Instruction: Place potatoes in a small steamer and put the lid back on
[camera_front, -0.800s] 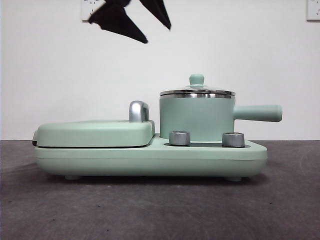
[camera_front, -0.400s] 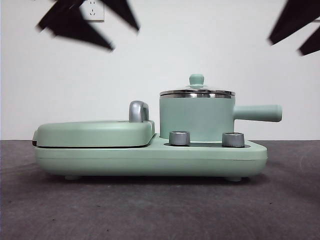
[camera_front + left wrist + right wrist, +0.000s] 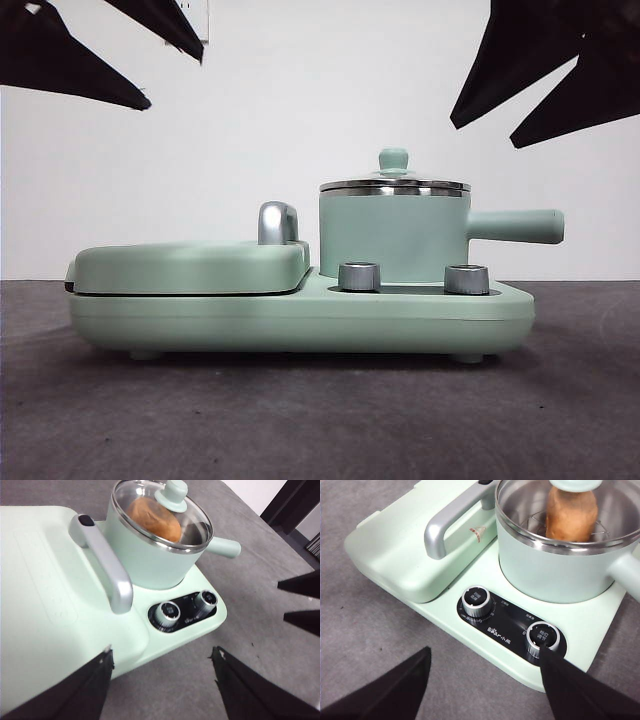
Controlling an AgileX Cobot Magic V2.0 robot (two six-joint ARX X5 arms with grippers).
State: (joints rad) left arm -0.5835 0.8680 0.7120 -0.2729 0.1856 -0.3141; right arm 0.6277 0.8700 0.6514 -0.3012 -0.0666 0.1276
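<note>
The small steamer [image 3: 395, 240] stands on the right half of the mint-green appliance, its straight handle pointing right. The lid [image 3: 394, 185] sits closed on its rim, knob up. Through the glass, the wrist views show a single orange-brown potato [image 3: 152, 517] [image 3: 570, 512] inside the steamer [image 3: 145, 555] [image 3: 555, 575]. My left gripper [image 3: 175, 80] [image 3: 161, 652] hangs open at the top left, above the griddle side, holding nothing. Open and empty too, my right gripper [image 3: 482, 135] [image 3: 485, 652] hangs high above the pot's handle and also shows in the left wrist view [image 3: 281, 600].
The flat griddle cover [image 3: 190, 265] with its chrome handle [image 3: 277, 222] fills the appliance's left half. Two steel knobs [image 3: 359, 276] [image 3: 466, 279] sit on the base [image 3: 300, 320] in front of the pot. A dark grey table [image 3: 300, 420] lies all around.
The left gripper has drifted left toward the top corner and looks larger. The right gripper has come in from the top right and dropped lower. Pot, lid and potato have not moved.
</note>
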